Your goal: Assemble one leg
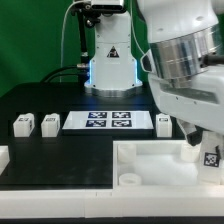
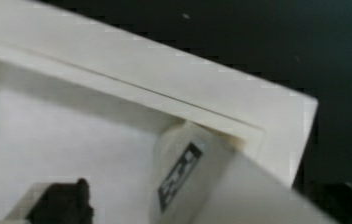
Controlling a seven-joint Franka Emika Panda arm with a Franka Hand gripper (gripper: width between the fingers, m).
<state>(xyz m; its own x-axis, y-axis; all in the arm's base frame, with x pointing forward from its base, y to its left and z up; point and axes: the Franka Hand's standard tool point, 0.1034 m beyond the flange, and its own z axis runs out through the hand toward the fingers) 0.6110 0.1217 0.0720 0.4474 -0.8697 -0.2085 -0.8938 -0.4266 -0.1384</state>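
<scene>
One leg (image 1: 210,157), a small white block with a black-and-white marker, stands tilted at the near right corner of the big white tray (image 1: 160,158). My gripper (image 1: 203,143) hangs right over it. In the wrist view the leg (image 2: 187,175) rests against the tray's corner wall (image 2: 208,95). A dark finger (image 2: 57,205) shows well apart from the leg's marker face, with a gap between them. The other finger merges with the dark table and does not show clearly. The jaws look spread around the leg. Three more legs (image 1: 22,125) (image 1: 50,123) (image 1: 164,121) stand in a row on the table.
The marker board (image 1: 108,121) lies between the loose legs. A round socket (image 1: 128,180) shows at the tray's near left corner. A white piece (image 1: 3,155) sits at the exterior view's left edge. The robot base (image 1: 110,65) stands behind the board.
</scene>
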